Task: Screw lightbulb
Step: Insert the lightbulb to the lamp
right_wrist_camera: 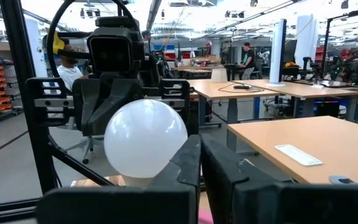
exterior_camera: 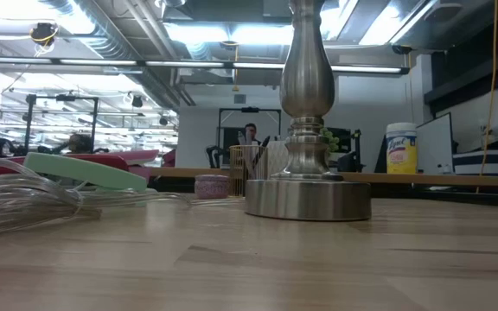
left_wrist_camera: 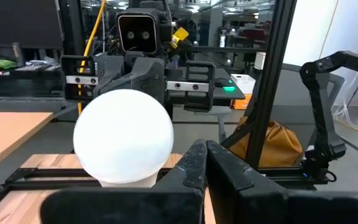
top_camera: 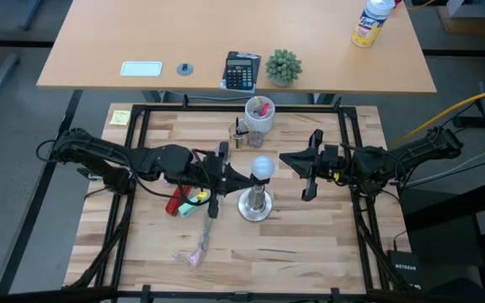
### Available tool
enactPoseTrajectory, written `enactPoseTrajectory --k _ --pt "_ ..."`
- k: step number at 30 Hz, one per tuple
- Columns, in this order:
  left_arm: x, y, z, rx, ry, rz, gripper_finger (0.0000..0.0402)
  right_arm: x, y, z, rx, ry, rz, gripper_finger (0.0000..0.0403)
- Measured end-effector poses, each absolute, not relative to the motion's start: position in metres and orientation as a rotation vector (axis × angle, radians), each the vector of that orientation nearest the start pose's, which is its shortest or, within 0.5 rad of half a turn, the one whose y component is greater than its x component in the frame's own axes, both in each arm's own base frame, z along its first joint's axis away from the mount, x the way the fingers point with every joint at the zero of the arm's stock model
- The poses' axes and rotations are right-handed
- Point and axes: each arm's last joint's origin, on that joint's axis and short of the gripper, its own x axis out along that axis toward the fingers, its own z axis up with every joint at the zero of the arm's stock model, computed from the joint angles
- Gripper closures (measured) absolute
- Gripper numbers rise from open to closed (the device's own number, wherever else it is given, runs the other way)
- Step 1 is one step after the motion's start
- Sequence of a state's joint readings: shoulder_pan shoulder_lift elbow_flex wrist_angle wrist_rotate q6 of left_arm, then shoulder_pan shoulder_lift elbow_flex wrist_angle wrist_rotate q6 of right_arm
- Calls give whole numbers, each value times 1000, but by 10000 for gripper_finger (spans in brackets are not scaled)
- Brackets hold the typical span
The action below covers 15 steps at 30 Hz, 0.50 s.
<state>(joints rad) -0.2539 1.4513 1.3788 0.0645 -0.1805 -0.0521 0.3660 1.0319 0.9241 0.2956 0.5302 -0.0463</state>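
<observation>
High view, looking straight down: one butcher-block tabletop (top_camera: 310,252) with two dark arms reaching toward its middle from either side. Between them stands one silvery socket stand (top_camera: 256,204) on a round base. One frosted-white lightbulb (top_camera: 263,167) sits on top of it, upright, its screw base hidden from every view. The left pincer (top_camera: 244,177) sits just beside the globe, its fingers (left_wrist_camera: 197,163) pressed together and holding nothing. The right pincer (top_camera: 286,160) sits near the globe's other side, also closed and empty, not touching it. Judging from this, the bulb is already seated in the socket; whether it is fully tightened cannot be told, so some turning may remain. Behind the stand is one white cup (top_camera: 260,114) holding pens. Left of the stand lie one red tool (top_camera: 175,203) and one clear plastic bag (top_camera: 194,251).
</observation>
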Motion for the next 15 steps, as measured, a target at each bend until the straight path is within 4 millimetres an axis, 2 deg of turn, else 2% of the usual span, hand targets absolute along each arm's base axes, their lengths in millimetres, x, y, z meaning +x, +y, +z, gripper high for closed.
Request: enactPoseTrajectory --k 4,15 --pt "324 -79 407 -50 9 -74 400 217 64 381 35 -166 -190 398" --pt "324 -79 407 -50 10 -74 399 220 55 381 74 -175 -172 396"
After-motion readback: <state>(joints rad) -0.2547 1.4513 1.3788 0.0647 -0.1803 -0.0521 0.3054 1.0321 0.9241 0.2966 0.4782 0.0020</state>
